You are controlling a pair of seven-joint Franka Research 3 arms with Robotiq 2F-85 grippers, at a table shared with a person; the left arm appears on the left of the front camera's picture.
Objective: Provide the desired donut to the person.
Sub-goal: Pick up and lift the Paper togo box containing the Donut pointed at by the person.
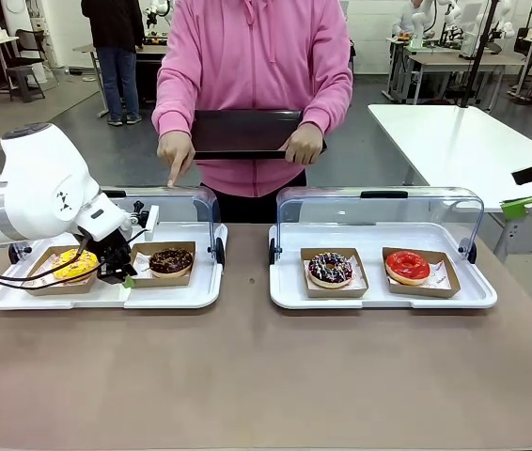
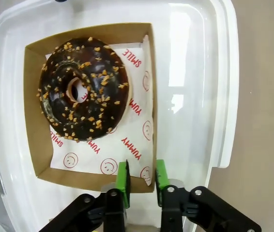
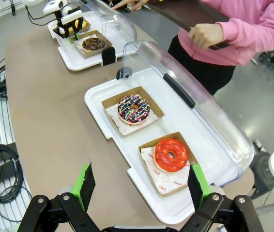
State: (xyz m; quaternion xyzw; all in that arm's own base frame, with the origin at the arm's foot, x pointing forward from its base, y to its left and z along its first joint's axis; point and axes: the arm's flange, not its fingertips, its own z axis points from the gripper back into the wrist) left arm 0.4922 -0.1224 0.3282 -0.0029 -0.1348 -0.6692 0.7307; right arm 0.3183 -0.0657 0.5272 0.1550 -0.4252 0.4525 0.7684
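Person (image 1: 252,56) in pink hoodie stands at far side of table (image 1: 247,376), one hand (image 1: 304,146) holding a dark tray (image 1: 245,132), other hand (image 1: 174,153) w/ index finger pointing down twd the left white case (image 1: 200,293), clear lid up. In that case: yellow donut (image 1: 76,265) and choc donut w/ nut bits (image 2: 83,89), each in a brown card box. L gripper (image 2: 142,169) is down in the case btwn the two boxes. Its jaws are narrow, astride the side wall of the choc donut's card box (image 2: 30,121): one green pad over the printed paper inside, one just outside the wall, small gap left. Choc donut sits untouched in its box. R gripper (image 3: 141,181) is wide, holding nothing, raised off to the side by the right white case (image 3: 98,104), which has a sprinkle donut (image 3: 133,108) and a red donut (image 3: 171,154).
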